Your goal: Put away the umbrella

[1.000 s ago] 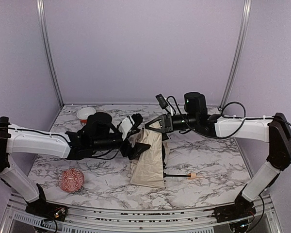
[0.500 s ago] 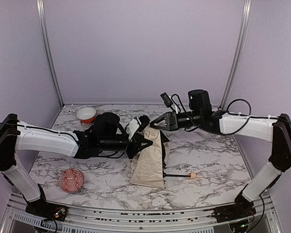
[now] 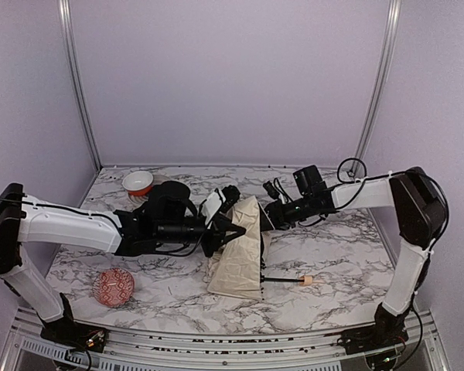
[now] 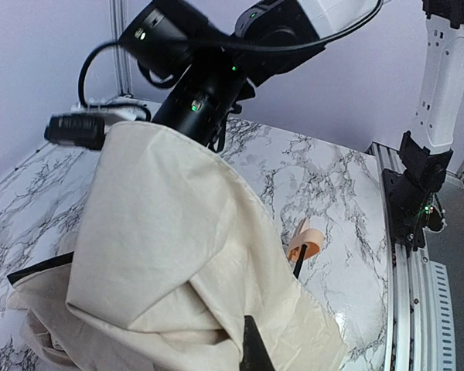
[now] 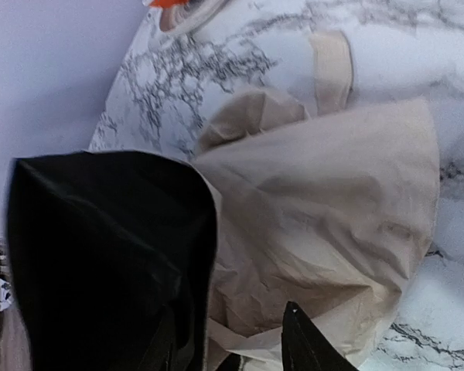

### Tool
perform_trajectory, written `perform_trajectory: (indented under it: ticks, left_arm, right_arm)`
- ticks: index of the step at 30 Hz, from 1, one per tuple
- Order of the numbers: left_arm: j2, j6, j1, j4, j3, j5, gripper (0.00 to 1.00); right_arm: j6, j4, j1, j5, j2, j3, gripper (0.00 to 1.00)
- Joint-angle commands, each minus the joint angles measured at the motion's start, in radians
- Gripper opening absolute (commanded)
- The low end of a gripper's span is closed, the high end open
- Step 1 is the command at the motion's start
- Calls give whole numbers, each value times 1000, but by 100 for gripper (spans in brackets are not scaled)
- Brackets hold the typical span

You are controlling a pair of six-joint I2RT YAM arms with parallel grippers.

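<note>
— Cream-beige cloth, item one: umbrella (image 3: 240, 259), canopy creased and crumpled, tented to a peak at its far end. Thin black shaft (image 3: 282, 279), small pale tan handle (image 3: 308, 279). Location?

— On the white, grey-veined marbled table (image 3: 332, 251), to the right of the ball (image 3: 113, 287) and well apart from it. The handle is the part farthest from the ball.

— Changes against the entry of a second ago?

— The grips have swapped. The left gripper (image 3: 233, 229), then spread wide, is now clamped on the canopy edge that faces the ball. The right gripper (image 3: 269, 216), then pinching the peak, has let go. Its jaws stand parted just beyond the side of the canopy away from the ball, and its wrist view shows only loose folds past its black fingers (image 5: 300, 340). The right arm has folded at the elbow. Ball, bowl and handle have not moved.

— Remaining items?

— Ball: round, red with a white lattice pattern. Bowl (image 3: 138, 182): small, round, white inside, orange-red outside, directly behind the ball at the far edge.
</note>
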Motion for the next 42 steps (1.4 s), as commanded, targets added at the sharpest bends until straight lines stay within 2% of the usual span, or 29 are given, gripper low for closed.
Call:
perform_trajectory:
  ticks: [1,4,9,17,25,32,37,40,42]
  left_arm:
    - [-34,-7,-7,25,24,-16,0]
    - [-22,-5,-7,25,47,-52,0]
    - [10,-30,-1,24,76,-187,0]
    - [150,-96,51,-60,74,-310,0]
    - [265,-133,51,-70,23,-343,0]
    - [340,-165,51,-70,8,-321,0]
    - [357,-178,49,-67,8,-288,0]
    - [363,-175,49,-65,22,-273,0]
    - [366,-175,49,-65,28,-273,0]
  right_arm:
    - [-143,-188,81,-11,115,96,40]
    - [-208,-272,152,-58,199,146,31]
    - [-222,-282,216,-127,270,135,14]
    - [-239,-286,225,-143,295,119,8]
    - [-174,-207,196,-134,247,66,6]
    - [-127,-194,98,-23,86,-43,7]
    - [-178,-300,66,175,-15,-39,11]
    - [-154,-259,72,146,-59,-46,15]
    - [-113,-181,91,88,-73,-55,25]
